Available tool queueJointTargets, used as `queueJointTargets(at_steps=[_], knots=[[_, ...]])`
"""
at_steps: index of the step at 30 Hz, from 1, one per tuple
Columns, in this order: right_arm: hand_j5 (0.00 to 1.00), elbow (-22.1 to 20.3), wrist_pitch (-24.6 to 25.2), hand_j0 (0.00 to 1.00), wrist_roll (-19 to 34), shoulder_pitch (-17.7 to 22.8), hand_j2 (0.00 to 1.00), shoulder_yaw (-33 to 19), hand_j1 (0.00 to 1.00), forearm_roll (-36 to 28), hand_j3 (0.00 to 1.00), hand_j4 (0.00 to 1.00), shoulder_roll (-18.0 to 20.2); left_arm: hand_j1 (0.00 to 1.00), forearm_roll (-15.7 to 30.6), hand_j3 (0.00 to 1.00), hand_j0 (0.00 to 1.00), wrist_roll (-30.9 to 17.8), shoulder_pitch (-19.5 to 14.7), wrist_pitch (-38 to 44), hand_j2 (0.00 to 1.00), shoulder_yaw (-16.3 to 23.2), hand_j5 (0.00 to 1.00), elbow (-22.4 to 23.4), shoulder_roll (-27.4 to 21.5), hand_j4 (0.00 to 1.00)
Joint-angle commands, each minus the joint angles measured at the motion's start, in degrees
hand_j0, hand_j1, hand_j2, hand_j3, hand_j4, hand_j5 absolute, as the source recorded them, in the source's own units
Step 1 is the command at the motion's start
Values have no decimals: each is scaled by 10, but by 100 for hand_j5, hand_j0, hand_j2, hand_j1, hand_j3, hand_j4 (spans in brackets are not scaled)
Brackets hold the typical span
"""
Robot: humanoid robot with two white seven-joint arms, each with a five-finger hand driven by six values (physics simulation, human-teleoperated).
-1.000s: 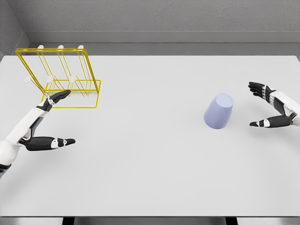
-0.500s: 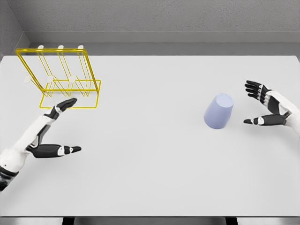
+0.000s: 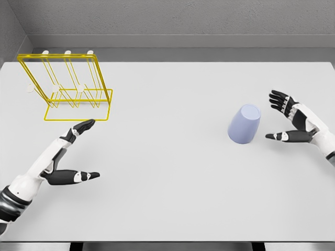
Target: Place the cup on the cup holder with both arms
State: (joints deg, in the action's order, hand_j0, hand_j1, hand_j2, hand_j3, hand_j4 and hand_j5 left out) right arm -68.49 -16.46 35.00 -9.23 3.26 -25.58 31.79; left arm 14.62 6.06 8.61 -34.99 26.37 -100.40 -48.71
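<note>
A pale lavender cup (image 3: pixel 244 124) stands upside down on the white table, right of the middle. Just to its right my right hand (image 3: pixel 287 119) is open, fingers spread toward the cup, a small gap apart from it. The yellow wire cup holder (image 3: pixel 68 89) with white-tipped pegs stands at the far left of the table. My left hand (image 3: pixel 78 150) is open below and in front of the holder, thumb and fingers spread wide, holding nothing.
The white table (image 3: pixel 167 172) runs to a grey back wall. Its front edge lies near the picture's bottom. Nothing else lies on it.
My right hand has crept left toward the cup. My left hand has moved right and toward the front, away from the holder's base. The cup has not moved.
</note>
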Motion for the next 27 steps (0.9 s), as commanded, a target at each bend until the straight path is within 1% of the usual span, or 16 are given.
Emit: queueJointTargets(at_steps=[1, 4, 6, 10, 18, 22, 23, 24, 27], knots=[[100, -2, -5, 100, 0, 0, 100, 0, 100, -3, 100, 100, -4, 100, 1, 100, 100, 0, 1, 0, 100, 1, 100, 0, -4, 100], [100, -6, -7, 100, 0, 3, 100, 5, 100, 0, 100, 100, -7, 100, 1, 100, 100, -3, 5, 0, 100, -1, 100, 0, -4, 100], [100, -6, -8, 100, 0, 5, 100, 5, 100, 1, 100, 100, -23, 100, 1, 100, 100, -10, 7, 0, 100, -1, 100, 0, -4, 100], [100, -15, -12, 100, 0, 11, 100, 6, 100, 1, 100, 100, -26, 100, 1, 100, 100, -9, 6, 0, 100, -1, 100, -1, -5, 100], [100, -16, -14, 100, 0, 11, 100, 8, 100, 3, 100, 100, -40, 100, 0, 100, 100, -8, 1, 0, 100, 0, 100, 0, -6, 100], [100, -17, -14, 100, 0, 11, 100, 12, 100, 3, 100, 100, -40, 100, 0, 100, 100, -8, 4, 0, 100, 0, 100, 0, -5, 100], [100, -18, -14, 100, 0, 11, 100, 13, 100, 3, 100, 100, -40, 100, -1, 100, 100, -8, 5, 0, 100, 1, 100, 0, -5, 100], [100, -21, -14, 100, 0, 11, 100, 13, 100, 3, 100, 100, -40, 100, -16, 100, 100, -7, 5, 0, 100, 1, 100, 0, -4, 100], [100, -23, -14, 100, 0, 11, 100, 14, 100, 3, 100, 100, -48, 100, -17, 100, 100, -7, 5, 0, 100, 1, 100, 0, -2, 100]])
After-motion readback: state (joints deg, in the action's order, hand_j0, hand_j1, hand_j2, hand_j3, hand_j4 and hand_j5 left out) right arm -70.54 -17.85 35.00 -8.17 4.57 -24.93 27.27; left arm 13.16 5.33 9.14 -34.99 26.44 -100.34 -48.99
